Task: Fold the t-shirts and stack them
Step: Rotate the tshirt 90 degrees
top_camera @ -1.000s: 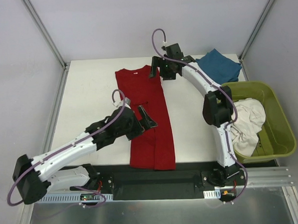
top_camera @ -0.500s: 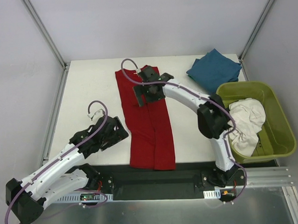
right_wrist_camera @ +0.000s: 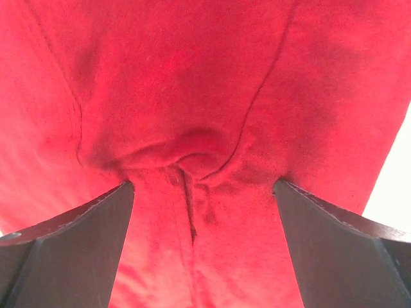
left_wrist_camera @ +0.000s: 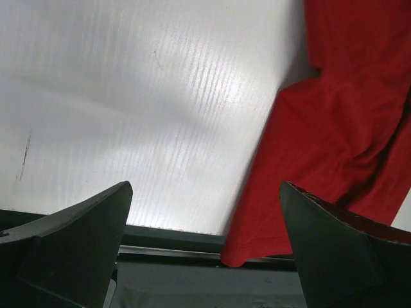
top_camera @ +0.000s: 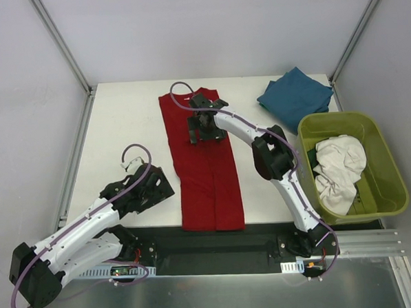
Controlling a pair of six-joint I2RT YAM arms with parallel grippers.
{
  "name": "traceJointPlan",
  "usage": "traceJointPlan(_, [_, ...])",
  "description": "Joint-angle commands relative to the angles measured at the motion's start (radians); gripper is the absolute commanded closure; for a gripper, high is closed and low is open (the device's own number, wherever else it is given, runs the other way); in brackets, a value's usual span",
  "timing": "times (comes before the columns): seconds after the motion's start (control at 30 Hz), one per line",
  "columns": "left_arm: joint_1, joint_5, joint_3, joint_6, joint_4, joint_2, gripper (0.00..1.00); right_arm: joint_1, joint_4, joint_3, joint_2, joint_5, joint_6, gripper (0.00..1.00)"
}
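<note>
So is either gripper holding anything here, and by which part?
Nothing is held. The left gripper is open over the table beside the red t-shirt; the right gripper is open over that shirt's upper half, above puckered cloth it has not clamped.

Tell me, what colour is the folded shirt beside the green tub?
Teal-blue shirt, clearest in the top external view.

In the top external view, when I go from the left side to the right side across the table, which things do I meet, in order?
left claw → red t-shirt → teal-blue t-shirt → olive-green tub with the white t-shirt in it
</note>
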Motion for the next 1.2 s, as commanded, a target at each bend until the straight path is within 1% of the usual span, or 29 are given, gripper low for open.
traceJointPlan(0.0, [0.007, -0.018, 0.016, 0.009, -0.012, 0.042, 0.01, -0.042, -0.074, 0.121, 0.107, 0.047, 0.091, 0.04])
traceJointPlan(0.13, [0.007, -0.004, 0.039, 0.014, -0.007, 0.089, 0.01, -0.082, -0.059, 0.198, 0.154, -0.001, 0.148, 0.03])
traceJointPlan(0.27, [0.007, 0.051, 0.047, 0.006, 0.019, 0.143, 0.01, -0.097, 0.015, 0.181, 0.147, -0.044, 0.200, 0.03])
traceJointPlan(0.3, [0.007, 0.098, 0.047, 0.006, 0.033, 0.152, 0.01, -0.097, 0.024, 0.181, 0.142, -0.060, 0.200, 0.04])
traceJointPlan(0.37, [0.006, 0.158, 0.040, 0.009, 0.083, 0.172, 0.01, -0.095, 0.084, 0.169, 0.110, -0.105, 0.188, 0.04])
traceJointPlan(0.4, [0.000, 0.210, 0.036, 0.009, 0.100, 0.177, 0.01, -0.095, 0.111, 0.139, 0.090, -0.202, 0.161, 0.04])
traceJointPlan(0.43, [-0.006, 0.235, 0.030, 0.006, 0.115, 0.177, 0.01, -0.098, 0.159, 0.119, 0.035, -0.249, 0.141, 0.03])
traceJointPlan(0.47, [-0.016, 0.240, 0.015, -0.003, 0.155, 0.180, 0.01, -0.100, 0.174, 0.099, 0.000, -0.286, 0.118, 0.04])
traceJointPlan(0.5, [-0.046, 0.273, 0.007, -0.011, 0.175, 0.180, 0.02, -0.100, 0.179, 0.080, -0.040, -0.309, 0.067, 0.04])
traceJointPlan(0.53, [-0.060, 0.302, -0.004, -0.018, 0.198, 0.178, 0.03, -0.097, 0.182, 0.019, -0.136, -0.306, 0.039, 0.04])
traceJointPlan(0.6, [-0.088, 0.335, -0.025, -0.034, 0.261, 0.188, 0.04, -0.092, 0.191, -0.062, -0.246, -0.309, -0.031, 0.04])
traceJointPlan(0.63, [-0.101, 0.356, -0.035, -0.038, 0.270, 0.197, 0.08, -0.089, 0.199, -0.145, -0.356, -0.317, -0.080, 0.04])
traceJointPlan(0.67, [-0.111, 0.364, -0.038, -0.046, 0.278, 0.218, 0.10, -0.088, 0.205, -0.203, -0.411, -0.326, -0.094, 0.04])
traceJointPlan(0.7, [-0.118, 0.370, -0.039, -0.049, 0.287, 0.230, 0.12, -0.088, 0.214, -0.260, -0.526, -0.332, -0.099, 0.04])
traceJointPlan(0.73, [-0.134, 0.373, -0.042, -0.054, 0.289, 0.240, 0.16, -0.088, 0.239, -0.393, -0.585, -0.327, -0.108, 0.04])
traceJointPlan(0.77, [-0.143, 0.369, -0.044, -0.058, 0.294, 0.261, 0.18, -0.086, 0.252, -0.458, -0.643, -0.311, -0.105, 0.03])
traceJointPlan(0.8, [-0.152, 0.367, -0.044, -0.061, 0.300, 0.270, 0.19, -0.088, 0.262, -0.522, -0.753, -0.236, -0.099, 0.04])
traceJointPlan(0.83, [-0.172, 0.364, -0.045, -0.066, 0.304, 0.281, 0.21, -0.086, 0.275, -0.597, -0.807, -0.191, -0.091, 0.04])
traceJointPlan(0.87, [-0.180, 0.356, -0.044, -0.067, 0.312, 0.305, 0.25, -0.086, 0.274, -0.719, -0.859, -0.147, -0.082, 0.04])
traceJointPlan(0.9, [-0.184, 0.358, -0.042, -0.069, 0.317, 0.319, 0.29, -0.088, 0.276, -0.787, -0.957, -0.046, -0.070, 0.04])
traceJointPlan(0.93, [-0.187, 0.356, -0.038, -0.070, 0.321, 0.333, 0.32, -0.089, 0.280, -0.846, -1.005, -0.009, -0.056, 0.04])
traceJointPlan(0.97, [-0.192, 0.356, -0.036, -0.072, 0.324, 0.361, 0.39, -0.089, 0.286, -0.963, -1.053, 0.037, -0.020, 0.04])
traceJointPlan(1.0, [-0.192, 0.359, -0.033, -0.072, 0.332, 0.375, 0.41, -0.088, 0.294, -1.015, -1.141, 0.048, -0.004, 0.04])
traceJointPlan(1.1, [-0.203, 0.376, -0.026, -0.066, 0.352, 0.416, 0.52, -0.089, 0.322, -1.192, -1.287, 0.042, 0.062, 0.04])
traceJointPlan(1.17, [-0.215, 0.378, -0.030, -0.063, 0.363, 0.437, 0.54, -0.089, 0.294, -1.262, -1.338, 0.045, 0.097, 0.04])
